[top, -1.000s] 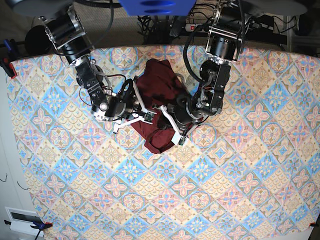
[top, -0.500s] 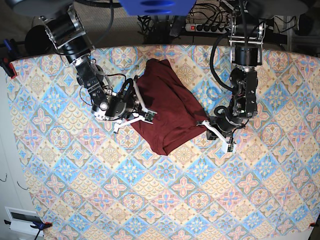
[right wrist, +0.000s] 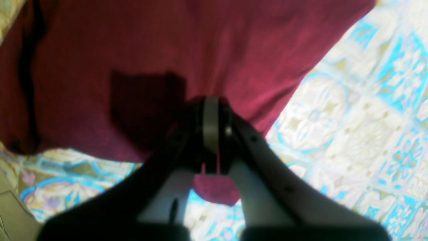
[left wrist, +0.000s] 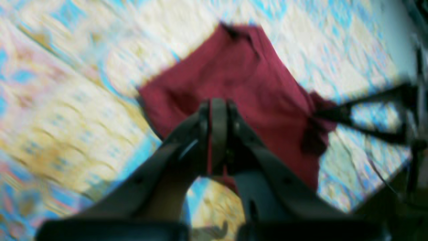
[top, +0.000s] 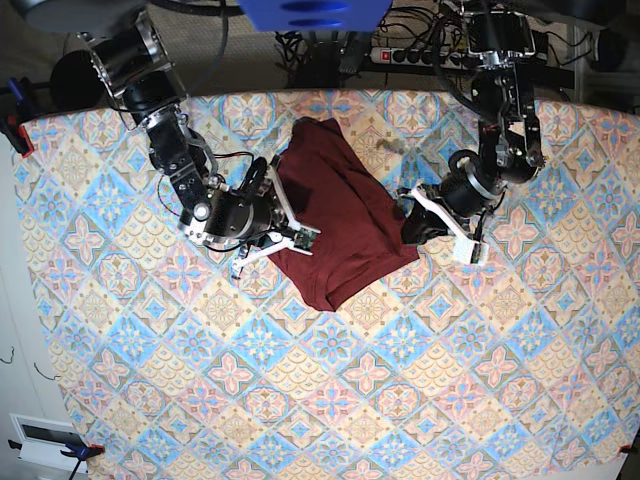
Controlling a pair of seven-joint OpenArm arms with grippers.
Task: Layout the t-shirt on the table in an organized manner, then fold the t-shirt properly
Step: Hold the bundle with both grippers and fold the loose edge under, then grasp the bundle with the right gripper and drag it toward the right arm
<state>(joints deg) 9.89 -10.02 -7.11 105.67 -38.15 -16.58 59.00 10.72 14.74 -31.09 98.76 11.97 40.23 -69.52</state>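
The dark maroon t-shirt (top: 338, 210) lies as a slanted, roughly flat patch on the far middle of the table (top: 400, 400). My right gripper (top: 300, 238) is shut on the shirt's left edge; in its wrist view the right gripper (right wrist: 210, 107) pinches t-shirt (right wrist: 167, 50) fabric, with a flap hanging below. My left gripper (top: 407, 222) is at the shirt's right edge. In the blurred left wrist view the left gripper (left wrist: 217, 107) is shut, a thin strip of t-shirt (left wrist: 240, 83) showing between its fingers.
A power strip with cables (top: 410, 55) runs behind the table's far edge. A clamp (top: 20, 135) grips the far left corner. A white box (top: 45, 440) sits off the near left corner. The patterned table cloth (right wrist: 351, 117) surrounds the shirt.
My left gripper pulled the shirt's right edge out to the right, then its arm swung toward the far side. The bunched shirt spread wider and flatter. The right gripper hardly moved.
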